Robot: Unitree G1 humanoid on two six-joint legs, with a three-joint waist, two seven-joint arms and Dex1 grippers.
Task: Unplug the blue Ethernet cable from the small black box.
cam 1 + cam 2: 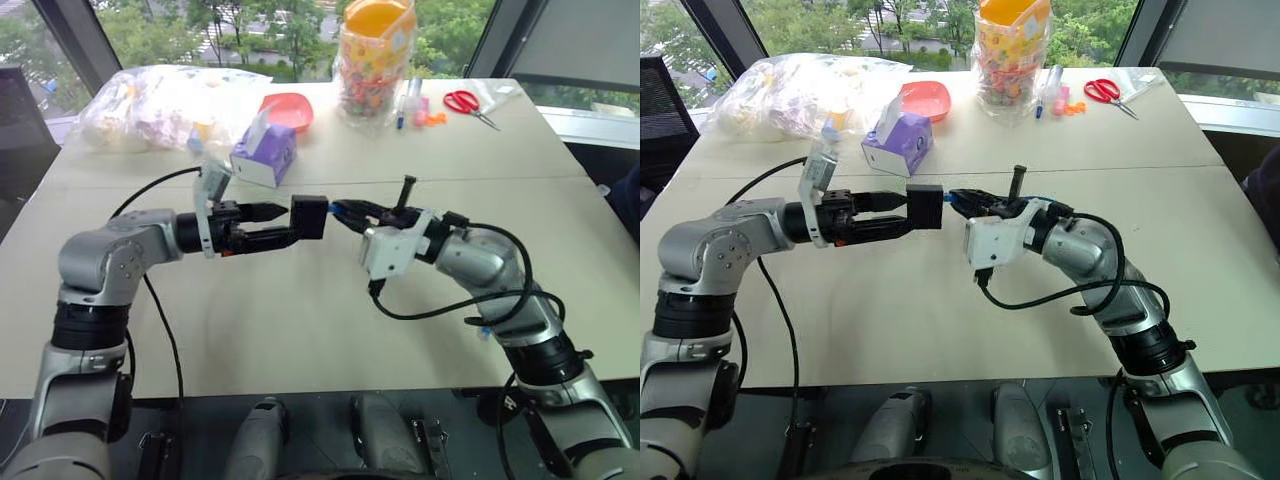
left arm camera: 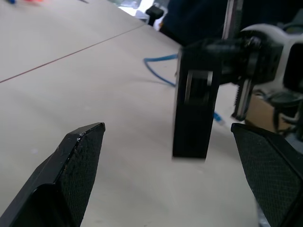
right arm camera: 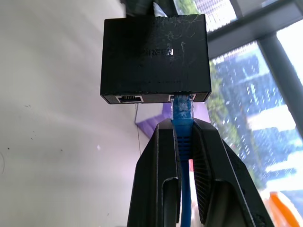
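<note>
**Two hands meet at the box above the counter**

The small black box (image 1: pixel 309 216) is held up over the counter (image 1: pixel 300 320), still plugged. The blue cable (image 3: pixel 182 142) is pinched just behind its plug by the shut right hand (image 3: pixel 183 124). The left hand (image 1: pixel 270 225) is spread wide, its fingers (image 2: pixel 71 165) set either side of the box without visibly gripping it.

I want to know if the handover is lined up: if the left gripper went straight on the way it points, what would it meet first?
Most likely the small black box, hanging between the open left gripper's fingers on the blue Ethernet cable pinched by the right gripper.
</note>
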